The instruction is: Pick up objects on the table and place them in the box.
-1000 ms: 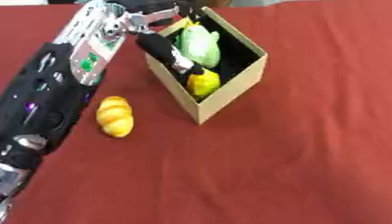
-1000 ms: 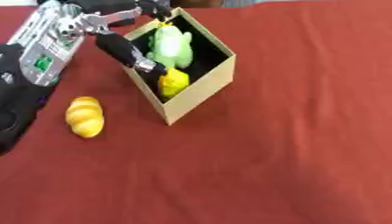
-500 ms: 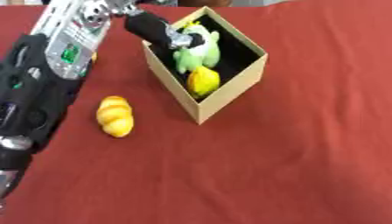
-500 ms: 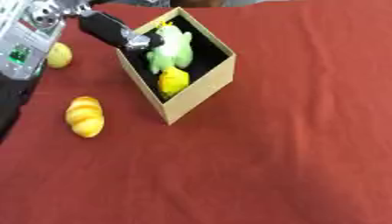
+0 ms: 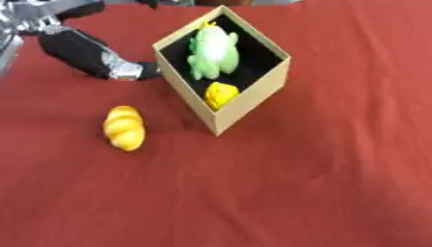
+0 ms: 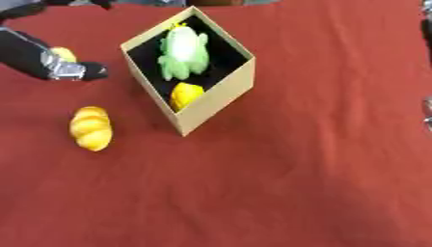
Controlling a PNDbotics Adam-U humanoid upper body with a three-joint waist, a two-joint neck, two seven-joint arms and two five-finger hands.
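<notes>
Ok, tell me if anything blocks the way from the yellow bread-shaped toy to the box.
Nothing visible does. The yellow bread-shaped toy lies on bare red cloth left of the box, with only open cloth between. The box wall must be cleared from above.

**Changes since prior frames**

- Left hand (image 5: 93, 55): was over the box (image 5: 253, 96) opening w/ fingers down inside, by the green toy (image 5: 211, 50); now withdrawn, outside the box's left wall, toward table's far-left corner. Fingertip just beside the wall.
- Green toy: no longer under the fingers; lies free in box, fully visible.
- Small yellow item (image 6: 60, 53): was hidden by the arm, now partly exposed behind left hand.
</notes>
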